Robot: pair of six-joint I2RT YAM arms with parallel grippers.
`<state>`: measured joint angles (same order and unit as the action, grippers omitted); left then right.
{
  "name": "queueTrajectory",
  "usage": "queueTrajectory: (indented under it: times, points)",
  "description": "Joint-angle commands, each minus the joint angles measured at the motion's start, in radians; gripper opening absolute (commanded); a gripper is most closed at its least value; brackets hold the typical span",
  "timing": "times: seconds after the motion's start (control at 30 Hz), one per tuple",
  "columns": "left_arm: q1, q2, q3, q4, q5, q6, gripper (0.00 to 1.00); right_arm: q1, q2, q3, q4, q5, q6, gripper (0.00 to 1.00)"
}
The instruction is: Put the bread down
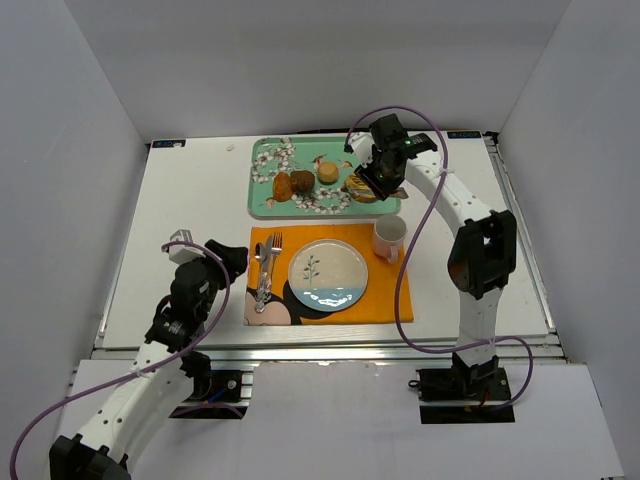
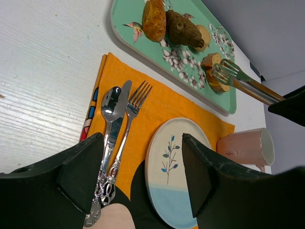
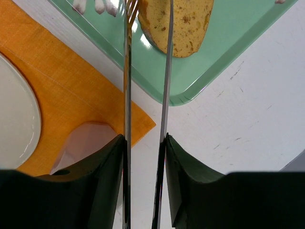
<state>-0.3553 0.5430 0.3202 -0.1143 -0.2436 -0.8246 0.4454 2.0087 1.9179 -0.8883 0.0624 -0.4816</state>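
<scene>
Right gripper [image 3: 145,143] pinches tongs [image 3: 127,71] at the bread [image 3: 188,24] on the tray [image 3: 228,43]; next, likely squeezing and lifting. Left gripper [image 2: 143,162] spread.

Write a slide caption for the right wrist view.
Right gripper, part open around metal tongs, holds their tips at the bread near the green tray corner.

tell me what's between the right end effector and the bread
The tongs: the right end effector grips them, tips at the bread; right wrist view shows this.
</scene>
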Motion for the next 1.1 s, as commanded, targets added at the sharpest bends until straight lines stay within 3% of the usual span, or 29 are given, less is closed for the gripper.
queueTrajectory:
  times: [0.0,0.57,0.73,1.07]
  points:
    - [-0.001,0.0,-0.004,0.024,0.004,-0.001,0.76,0.001,0.009,0.021,0.011,0.019,-0.005,0.44]
    - [-0.001,-0.008,-0.003,0.005,0.0,-0.002,0.76,-0.005,0.044,0.03,-0.02,-0.012,0.008,0.41]
    - [-0.001,-0.012,0.002,-0.005,-0.005,-0.002,0.76,-0.007,0.056,0.039,-0.028,-0.013,0.009,0.34]
    - [-0.001,-0.012,0.01,-0.002,-0.008,-0.005,0.76,-0.022,0.029,0.055,-0.04,-0.053,0.005,0.1]
